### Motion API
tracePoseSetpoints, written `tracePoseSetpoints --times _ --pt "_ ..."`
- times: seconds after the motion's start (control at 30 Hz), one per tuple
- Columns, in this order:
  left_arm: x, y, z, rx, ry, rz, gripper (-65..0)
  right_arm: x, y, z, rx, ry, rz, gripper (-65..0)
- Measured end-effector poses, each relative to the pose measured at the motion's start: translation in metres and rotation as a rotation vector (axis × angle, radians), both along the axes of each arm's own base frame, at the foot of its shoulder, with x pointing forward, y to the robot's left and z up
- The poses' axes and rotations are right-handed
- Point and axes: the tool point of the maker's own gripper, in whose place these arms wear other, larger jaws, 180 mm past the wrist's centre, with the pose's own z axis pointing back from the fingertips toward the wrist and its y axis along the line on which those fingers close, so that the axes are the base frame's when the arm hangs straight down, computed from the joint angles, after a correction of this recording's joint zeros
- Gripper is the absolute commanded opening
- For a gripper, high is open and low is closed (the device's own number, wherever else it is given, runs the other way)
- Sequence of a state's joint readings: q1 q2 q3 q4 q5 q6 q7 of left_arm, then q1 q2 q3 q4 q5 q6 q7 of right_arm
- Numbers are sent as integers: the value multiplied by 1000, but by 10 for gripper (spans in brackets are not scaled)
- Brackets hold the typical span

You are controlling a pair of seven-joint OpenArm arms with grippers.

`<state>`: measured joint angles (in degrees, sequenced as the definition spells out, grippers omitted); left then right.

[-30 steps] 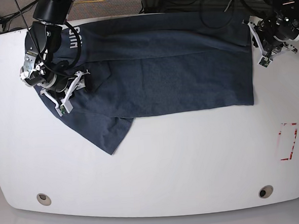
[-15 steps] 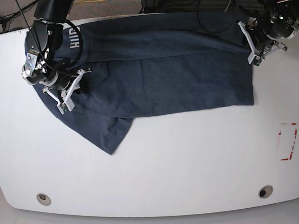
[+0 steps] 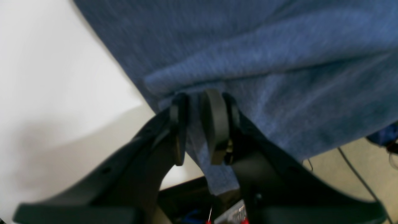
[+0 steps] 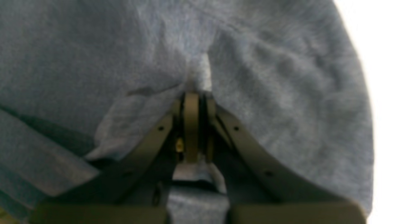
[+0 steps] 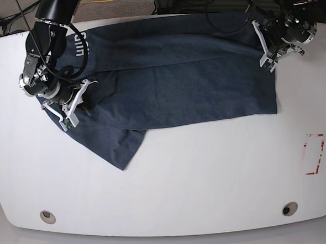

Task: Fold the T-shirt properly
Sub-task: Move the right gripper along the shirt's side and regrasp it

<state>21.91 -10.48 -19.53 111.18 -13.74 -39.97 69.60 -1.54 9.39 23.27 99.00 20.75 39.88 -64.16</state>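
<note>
Left gripper (image 3: 199,124): jaws nearly closed, holding nothing, just over edge of T-shirt (image 3: 264,62). Fabric spreads ahead and to camera-right of fingers; bare white table (image 3: 46,77) to camera-left.

Right gripper (image 4: 192,102): jaws pressed together on bunched fabric ridge of T-shirt (image 4: 93,46); cloth surrounds fingertips on all sides, puckered at grip point.

Base view: left gripper (image 5: 265,57) at shirt's right edge, right gripper (image 5: 79,102) at left edge; T-shirt (image 5: 182,76) spread between them across far half of table (image 5: 199,175), loose flap hanging toward near side.
</note>
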Motion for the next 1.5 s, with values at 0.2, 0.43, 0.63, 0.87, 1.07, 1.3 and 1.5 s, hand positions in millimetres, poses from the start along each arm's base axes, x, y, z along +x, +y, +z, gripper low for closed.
tracePoseSetpoints --times 0.2,0.43,0.63,0.87,1.07,1.3,1.5 --pt "2 2 -2 41 10 -17 -549 10 -1 14 -20 -34 4 -633" --pt "9 5 1 59 -6 -22 -549 23 0 26 -18 -73 6 -633" --pt "7 11 1 77 3 -27 -549 34 0 31 -8 -91 3 -631" --pt "7 12 2 78 2 -28 -549 47 -2 23 26 -64 -9 -631" --pt "7 12 2 79 1 -27 -549 53 -4 14 45 -32 -19 -631" --pt "7 12 2 79 2 -27 -549 62 -3 21 52 -54 -19 -629" --pt "7 12 2 79 3 -27 -549 70 0 26 78 -85 -22 -520"
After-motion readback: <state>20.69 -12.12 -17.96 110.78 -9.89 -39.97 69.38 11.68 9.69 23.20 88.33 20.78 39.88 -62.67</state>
